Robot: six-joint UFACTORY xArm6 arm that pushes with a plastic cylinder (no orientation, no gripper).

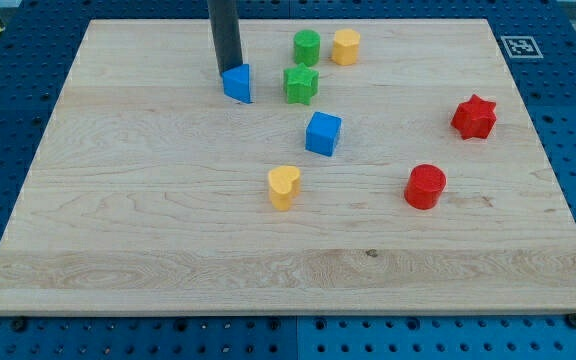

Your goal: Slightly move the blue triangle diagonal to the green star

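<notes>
My tip [226,73] touches the top-left edge of the blue triangle [237,83]; the rod's upper part is cut off at the view's top, and it carries no jaws. The blue triangle, a small wedge, sits on the counter [118,200] just left of the green star [300,84]. Above the star stand a green cylinder [307,47] and a yellow block [345,46], its shape unclear.

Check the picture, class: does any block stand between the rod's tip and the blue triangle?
Nothing visible does. My tip sits right at the blue triangle, at its upper-left edge, with no block between. The green star lies to the triangle's right, apart.
</notes>
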